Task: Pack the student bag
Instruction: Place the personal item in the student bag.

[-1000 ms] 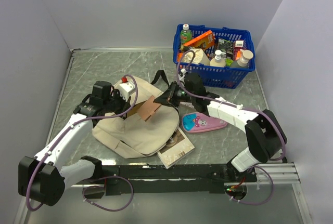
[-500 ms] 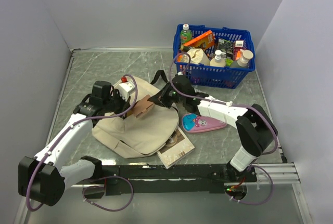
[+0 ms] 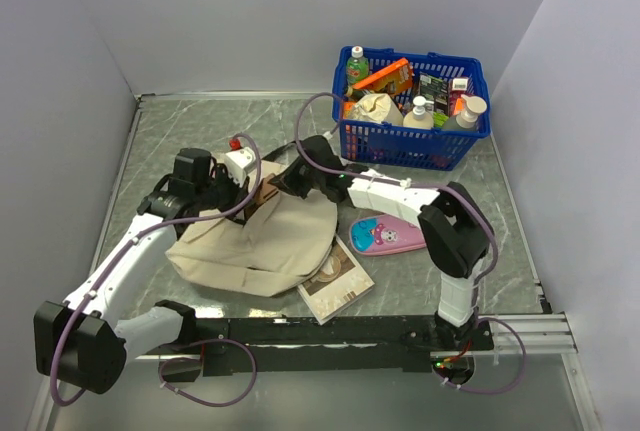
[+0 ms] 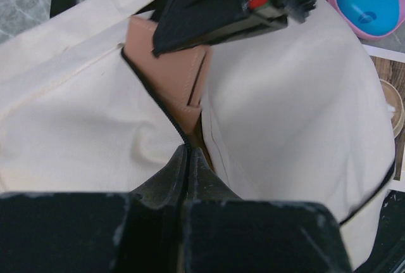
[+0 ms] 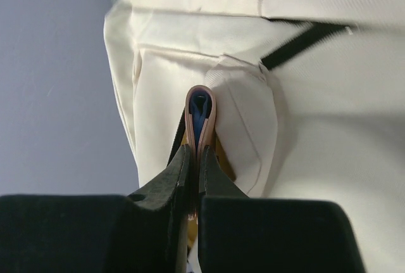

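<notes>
- We see the bag (image 3: 260, 251) lying on the bench (image 3: 180, 131), in the left middle part, in front of the two arms. It is soft and cream, with a black zipper edge and black straps.
- The mouth of the bag is at its far side, and both arms meet there.
- The left fingers (image 4: 188, 159) are closed and grip the bag at the black zipper edge of the mouth, as the left wrist view shows.
- The right fingers (image 5: 188, 168) are closed on a brown item (image 5: 201, 89). It is flat and folded, and we see blue inside the fold.
- In the left wrist view the brown item stands in the mouth of the bag, between the two cream sides, with its upper part outside. The right fingers hold it from the far side.
- We cannot tell how deep the brown item sits in the bag.
- A pink case (image 3: 385, 236) lies on the bench just beside the bag, on its right side.
- A book (image 3: 338, 281) lies at the near right corner of the bag, and the bag covers a part of it.
- A blue basket (image 3: 410, 156) stands at the far right of the bench, well apart from the bag. It is full of bottles and packets.
</notes>
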Controlling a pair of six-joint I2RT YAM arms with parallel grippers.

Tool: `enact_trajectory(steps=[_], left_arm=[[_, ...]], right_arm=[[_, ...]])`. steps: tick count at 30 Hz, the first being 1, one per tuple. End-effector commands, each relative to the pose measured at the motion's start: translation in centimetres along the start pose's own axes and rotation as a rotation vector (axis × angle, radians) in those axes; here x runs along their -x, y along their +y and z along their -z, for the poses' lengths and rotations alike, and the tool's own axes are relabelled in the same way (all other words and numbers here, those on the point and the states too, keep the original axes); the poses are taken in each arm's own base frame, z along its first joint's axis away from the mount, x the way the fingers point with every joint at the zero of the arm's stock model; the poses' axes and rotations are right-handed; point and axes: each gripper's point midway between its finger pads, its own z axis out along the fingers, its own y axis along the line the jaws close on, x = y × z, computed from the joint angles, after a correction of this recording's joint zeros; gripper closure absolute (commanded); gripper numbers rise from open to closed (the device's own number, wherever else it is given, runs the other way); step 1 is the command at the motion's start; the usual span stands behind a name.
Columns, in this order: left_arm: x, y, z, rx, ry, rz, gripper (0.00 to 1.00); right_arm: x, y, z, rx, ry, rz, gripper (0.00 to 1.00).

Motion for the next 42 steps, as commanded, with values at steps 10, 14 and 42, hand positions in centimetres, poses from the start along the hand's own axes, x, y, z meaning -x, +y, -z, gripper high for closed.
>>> enact_trajectory(steps=[10,14,42], left_arm=[[2.5,-1.5,0.1,-0.094,-0.087,-0.050,0.99],[2.3,-1.4,-0.1,-0.092,-0.087,-0.059,0.99],[1.2,-1.7,0.0,-0.102,-0.057,-0.073,0.99]], right_arm=[[-6.6,2.3,-0.6,0.171,0.172,0.263,0.94],[-8.9,-0.3,-0.4,0.159,0.291,0.334,0.81],[-3.6,-1.9,1.4,0.109,0.178,0.546,1.00]])
